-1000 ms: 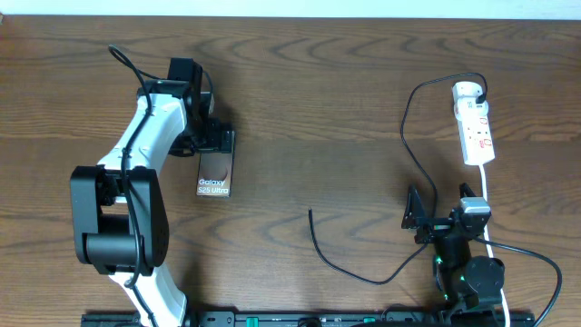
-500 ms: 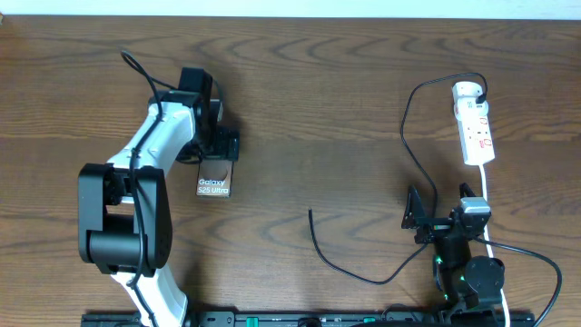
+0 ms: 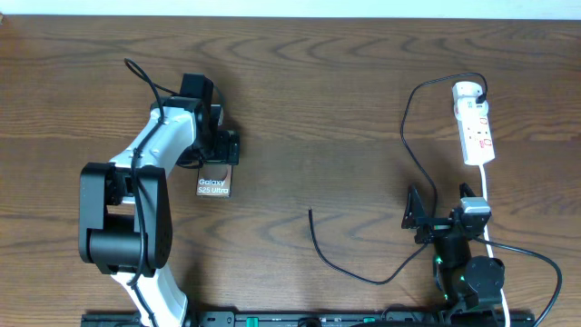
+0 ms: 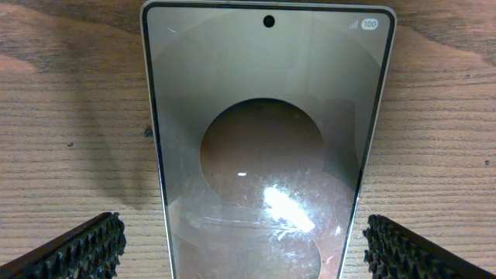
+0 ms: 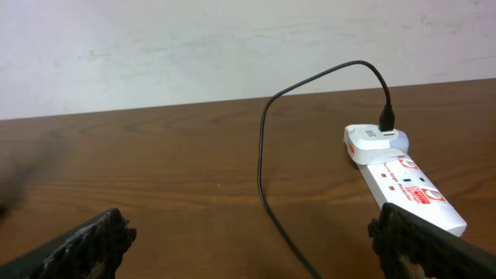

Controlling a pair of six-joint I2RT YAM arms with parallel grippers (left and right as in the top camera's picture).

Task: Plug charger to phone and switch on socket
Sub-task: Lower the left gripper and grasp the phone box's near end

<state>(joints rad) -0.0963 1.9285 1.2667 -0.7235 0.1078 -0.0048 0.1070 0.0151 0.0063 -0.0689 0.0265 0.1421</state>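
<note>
Hovering at nine o'clock, the left gripper (image 3: 221, 147) has its fingers spread either side of the phone (image 3: 214, 180), while the right gripper (image 3: 416, 218) gapes empty at three o'clock, charger (image 5: 260, 155) plugged into the socket (image 3: 474, 123) at two o'clock

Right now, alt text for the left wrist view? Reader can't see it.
A phone lies face up on the wood table, filling the middle of the frame, its camera hole at the top. The open left gripper straddles it, one ribbed black fingertip in each bottom corner.
</note>
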